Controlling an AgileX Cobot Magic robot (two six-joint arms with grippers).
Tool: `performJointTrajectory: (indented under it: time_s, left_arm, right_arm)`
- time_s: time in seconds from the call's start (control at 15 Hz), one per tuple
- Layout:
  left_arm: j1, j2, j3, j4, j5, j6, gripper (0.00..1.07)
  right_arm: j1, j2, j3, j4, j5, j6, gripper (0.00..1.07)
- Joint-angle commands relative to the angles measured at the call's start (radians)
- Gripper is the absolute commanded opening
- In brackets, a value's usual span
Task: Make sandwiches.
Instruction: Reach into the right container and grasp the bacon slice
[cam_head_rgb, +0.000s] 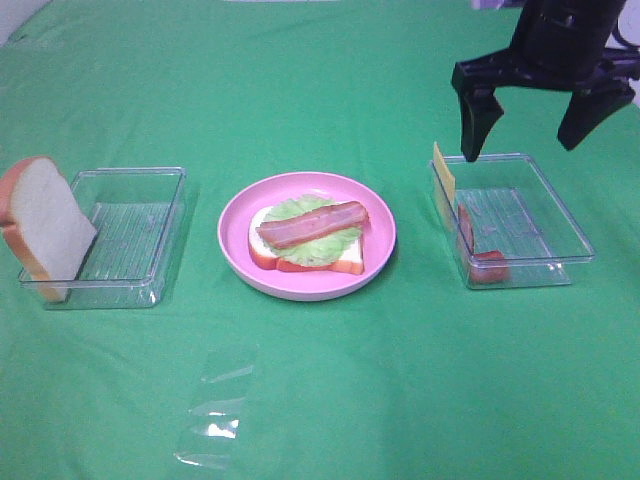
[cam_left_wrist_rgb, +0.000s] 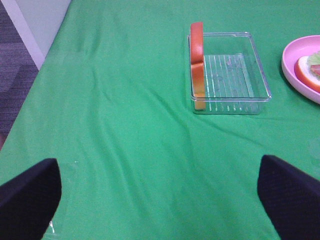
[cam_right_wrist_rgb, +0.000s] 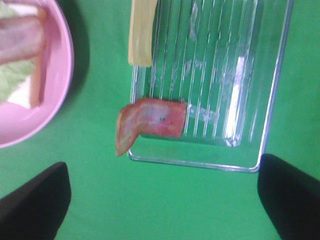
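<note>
Left gripper (cam_left_wrist_rgb: 160, 200): we see it spread wide and empty, over bare green desk (cam_head_rgb: 320, 100) short of the left tray.
Slice (cam_head_rgb: 45, 225): white bread with an orange-brown crust, on edge at the outer end of the left tray (cam_head_rgb: 135, 240), leaning on its wall and sticking up past the rim.
Film (cam_head_rgb: 215, 410): a clear crumpled piece we find flat on the desk, nearer the camera than the plate.
Plate (cam_head_rgb: 300, 285): pink and round, between the two trays.
Sandwich (cam_head_rgb: 345, 262): open-faced on the plate; we count bread at the bottom, lettuce (cam_head_rgb: 320, 248) on it and bacon (cam_head_rgb: 312, 224) across the top.
Cheese (cam_head_rgb: 443, 170): yellow, upright against the right tray's plate-side wall.
Strip (cam_head_rgb: 485, 268): a second bacon piece at that tray's near corner, one end riding up over the rim.
Right tray (cam_head_rgb: 530, 230): clear, ribbed floor, otherwise bare.
Right gripper (cam_head_rgb: 522, 150): we see it wide open, empty, hanging above the right tray's far end, touching nothing.
</note>
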Motion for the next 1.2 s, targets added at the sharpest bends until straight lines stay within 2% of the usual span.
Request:
performJointTrajectory:
  time_s: [0.07, 0.4, 0.87, 1.0, 1.07, 1.2]
  left_arm:
    - [0.002, -0.015, 0.003, 0.0, -0.007, 0.0, 1.0]
    - [0.002, -0.015, 0.003, 0.0, -0.007, 0.0, 1.0]
    - [0.002, -0.015, 0.003, 0.0, -0.007, 0.0, 1.0]
    - [0.002, -0.015, 0.003, 0.0, -0.007, 0.0, 1.0]
    - [0.002, -0.015, 0.003, 0.0, -0.007, 0.0, 1.0]
    - [0.002, -0.015, 0.003, 0.0, -0.007, 0.0, 1.0]
  right_arm:
    - [-0.002, 0.001, 0.086, 0.024, -0.076, -0.011, 0.97]
    - [-0.001, 0.017, 0.241, 0.062, -0.296, -0.014, 0.96]
    - [-0.001, 0.11, 0.241, 0.121, -0.325, -0.049, 0.92]
    - [-0.001, 0.11, 0.241, 0.121, -0.334, -0.049, 0.86]
    - [-0.001, 0.11, 0.241, 0.121, -0.334, -0.048, 0.74]
    - [-0.001, 0.11, 0.241, 0.121, -0.326, -0.041, 0.43]
